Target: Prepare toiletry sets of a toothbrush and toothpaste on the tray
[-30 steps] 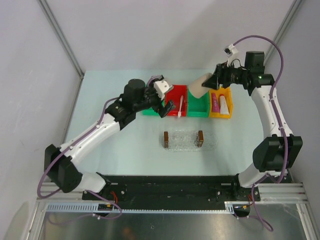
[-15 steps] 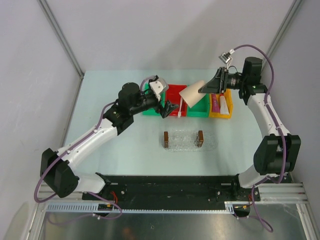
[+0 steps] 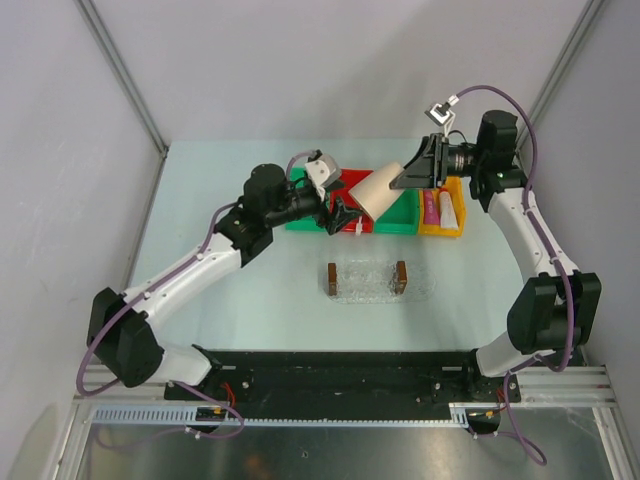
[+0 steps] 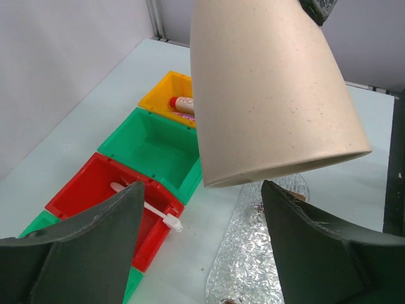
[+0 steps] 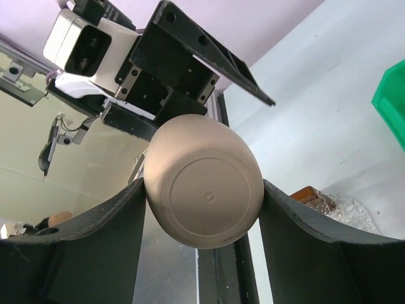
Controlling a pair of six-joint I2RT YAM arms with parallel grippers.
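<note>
Aloft, right end effector grips speckled beige tapered cup; left end effector spread wide.

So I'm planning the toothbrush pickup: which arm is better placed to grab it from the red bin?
Left. Its claw is open and hovers by the red bin holding the toothbrush; the right claw is shut on the beige cup.

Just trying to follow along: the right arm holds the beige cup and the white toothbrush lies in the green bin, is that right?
Not quite. The toothbrush lies in the red bin, not the green one; the left wrist view shows it plainly. The rest stands: the right gripper does hold the beige cup.
</note>
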